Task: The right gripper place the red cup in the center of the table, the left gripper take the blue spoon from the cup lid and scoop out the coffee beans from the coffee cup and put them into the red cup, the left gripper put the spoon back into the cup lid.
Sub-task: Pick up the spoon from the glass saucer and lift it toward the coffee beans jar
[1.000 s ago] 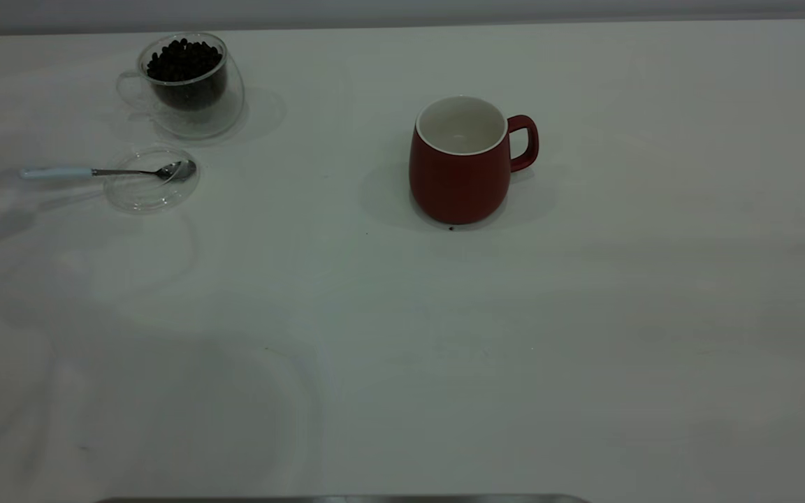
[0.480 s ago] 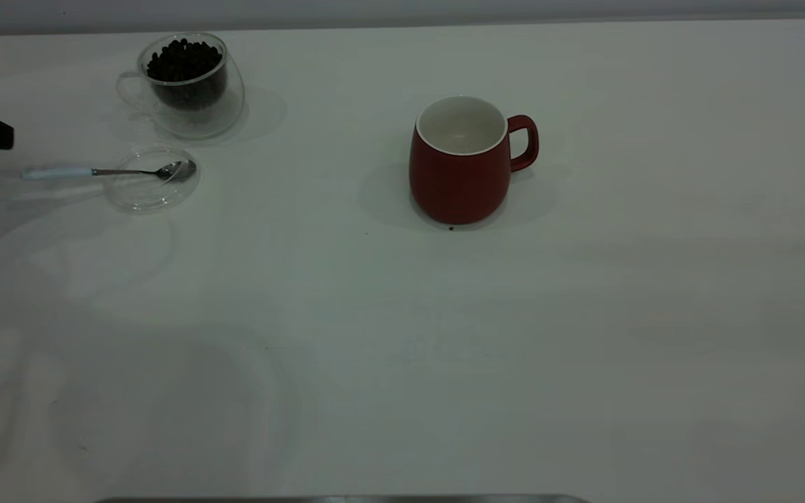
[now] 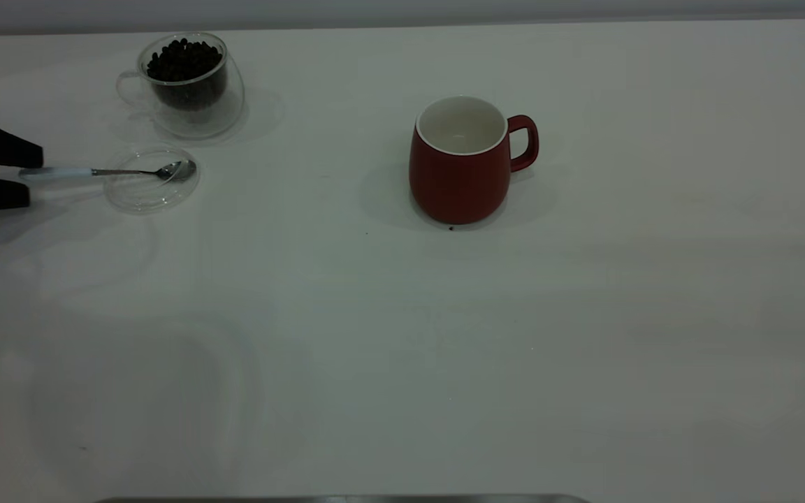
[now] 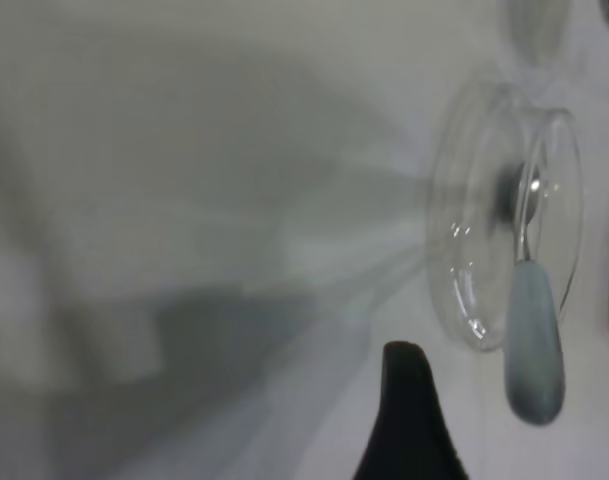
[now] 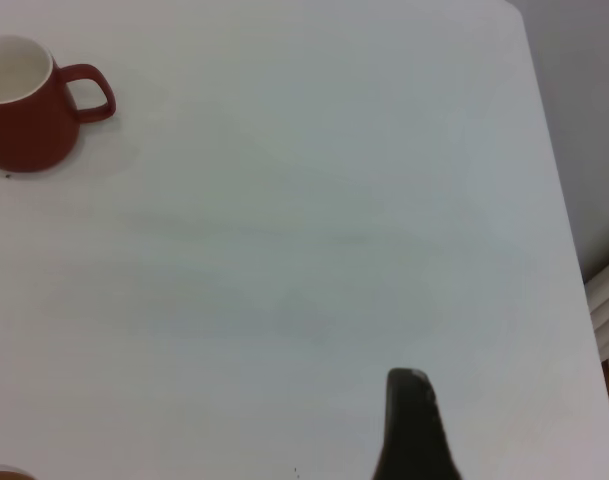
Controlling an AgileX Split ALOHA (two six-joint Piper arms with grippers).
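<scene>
The red cup (image 5: 29, 105) stands upright on the white table (image 5: 314, 230) at about ten o'clock in the frame — its white inside is bare and its loop handle points toward three o'clock. One black finger (image 5: 412, 425) of the right gripper rises at about six o'clock, well apart from the cup; its partner is out of frame.

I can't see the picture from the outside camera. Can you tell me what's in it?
The left tool, open, reaches in from the left edge around the blue spoon's handle; the spoon's bowl rests in the cup lid. Behind is the coffee cup of coffee beans. The empty red cup stands mid-table.
</scene>
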